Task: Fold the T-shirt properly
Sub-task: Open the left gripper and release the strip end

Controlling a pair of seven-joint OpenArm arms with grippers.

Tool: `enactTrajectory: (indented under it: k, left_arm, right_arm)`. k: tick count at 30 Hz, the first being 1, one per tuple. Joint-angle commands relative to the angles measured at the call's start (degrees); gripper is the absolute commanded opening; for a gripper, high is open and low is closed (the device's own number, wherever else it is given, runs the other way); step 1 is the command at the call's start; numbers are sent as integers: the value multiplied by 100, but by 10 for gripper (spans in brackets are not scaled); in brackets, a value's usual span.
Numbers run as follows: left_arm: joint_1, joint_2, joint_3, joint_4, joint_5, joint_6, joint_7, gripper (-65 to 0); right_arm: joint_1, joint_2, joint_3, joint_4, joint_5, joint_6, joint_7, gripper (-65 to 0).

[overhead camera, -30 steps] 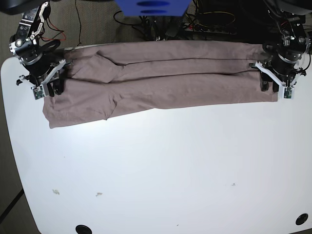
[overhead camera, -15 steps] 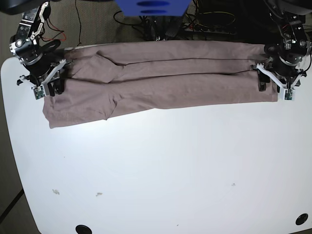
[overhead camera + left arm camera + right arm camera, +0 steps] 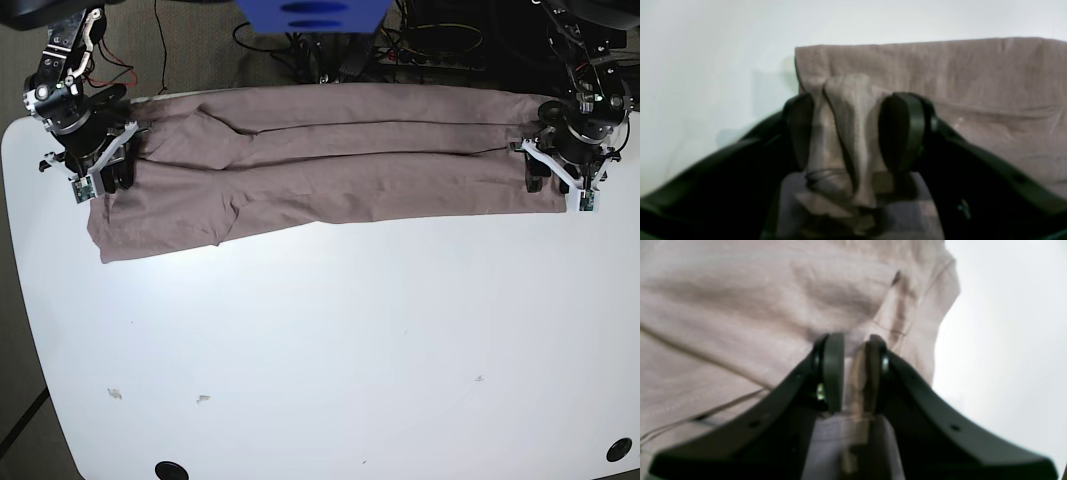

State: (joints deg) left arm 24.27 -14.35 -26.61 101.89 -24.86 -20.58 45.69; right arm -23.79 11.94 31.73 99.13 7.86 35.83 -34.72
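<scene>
Stretched along the far edge of the white table [image 3: 320,340], the T-shirt [image 3: 330,165] was kept pinched at one end by the right gripper [image 3: 850,373]. At the other end, the left gripper [image 3: 846,136] had been widened around a loose fabric bunch, suggesting a release or regrip before the next fold.

White table [image 3: 330,340], blue box [image 3: 310,14], perhaps cables [image 3: 440,45] behind.

A: Surface?
B: White table [image 3: 320,340], rounded corners. T-shirt [image 3: 330,165] lies along the far edge, folded into a long band.
A: Anything else on it?
B: Two small specks [image 3: 115,394] near front left, dark round holes [image 3: 171,469] at both front corners.
</scene>
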Motion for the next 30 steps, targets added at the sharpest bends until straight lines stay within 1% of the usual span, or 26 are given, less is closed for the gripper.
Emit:
enactTrajectory:
  k: [1,3,7,13,17,23,25,30]
  left_arm:
    - [-7,5,4,78,23,-3,68,-335]
    - [10,66,-34,172,25,11,146,-354]
    - [16,146,-52,315,15,7,210,-362]
    - [83,169,-104,667,-35,4,248,-347]
    - [110,106,-70,782,32,-19,410,-322]
    - [117,51,-77,683,52,-38,556,-302]
    - [88,62,-10,353,86,-82,749,-281]
    - [68,48,34,43,102,-178,845,-278]
  right_arm:
    - [10,48,16,105,83,-5,123,-526]
    - [9,36,-18,178,116,-5,114,-523]
    - [20,16,-55,221,129,-7,123,-522]
    - [44,32,-101,255,131,-7,112,-522]
    - [203,48,-57,159,98,-31,72,-524]
    - [254,55,-47,97,96,-29,55,-524]
    - [217,46,-48,76,44,-19,40,-522]
    - [224,42,-49,68,31,-20,59,-523]
